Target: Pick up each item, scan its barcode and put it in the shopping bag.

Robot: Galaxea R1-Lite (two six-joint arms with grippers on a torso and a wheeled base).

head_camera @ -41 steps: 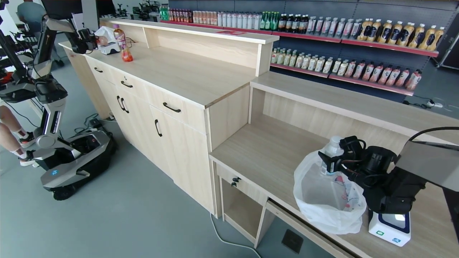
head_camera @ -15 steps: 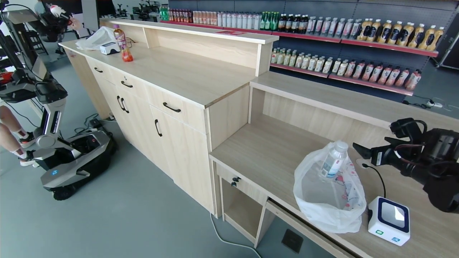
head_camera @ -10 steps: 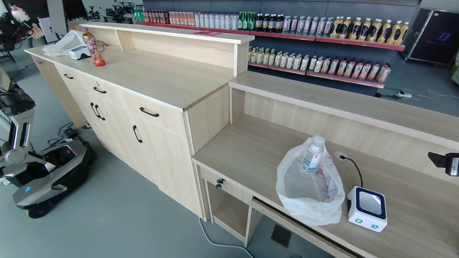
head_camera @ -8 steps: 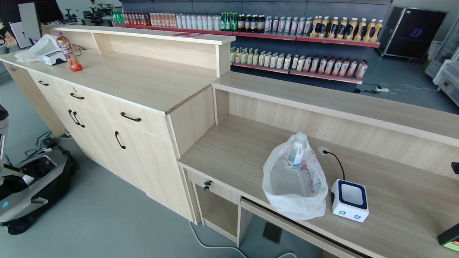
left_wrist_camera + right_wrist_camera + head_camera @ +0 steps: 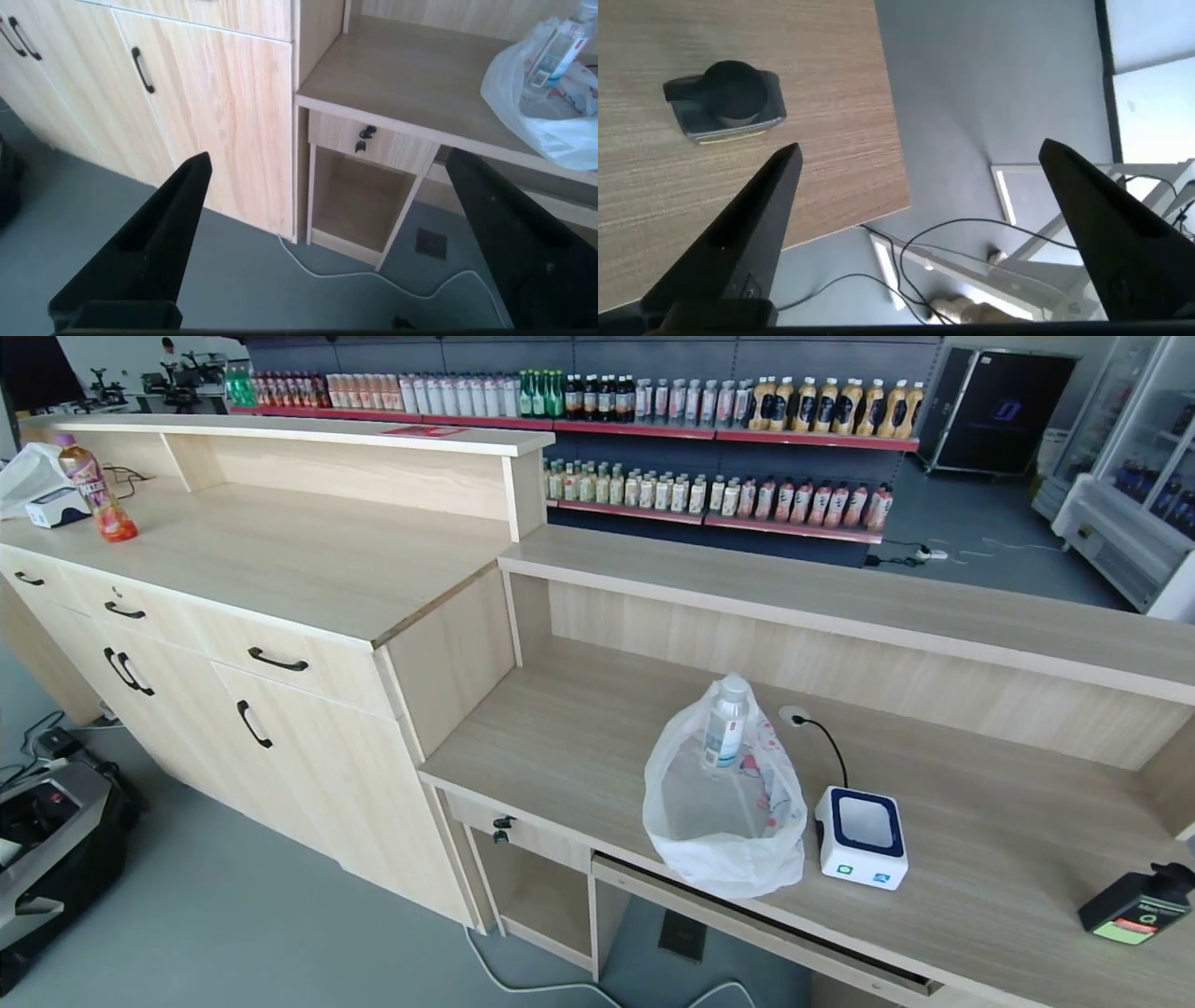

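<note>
A white plastic shopping bag (image 5: 724,821) stands open on the lower counter, with a clear water bottle (image 5: 725,723) leaning upright inside it. The white barcode scanner (image 5: 861,835) sits just right of the bag. A dark bottle-like item (image 5: 1134,903) with a green and red label lies near the counter's right end. My right gripper (image 5: 920,233) hangs open over the counter's edge, close to that dark item (image 5: 727,98). My left gripper (image 5: 327,243) is open above the floor in front of the desk, with the bag (image 5: 547,98) off to its side.
The lower counter (image 5: 597,728) has a raised back ledge and a tall cabinet block (image 5: 280,560) on its left. A drink bottle (image 5: 98,490), a second scanner and a bag stand far left there. Cables (image 5: 952,252) run on the floor off the counter's end.
The head camera has swung to the right. My right gripper let go of the water bottle in the bag, then drew away to the right, out of the head view.
</note>
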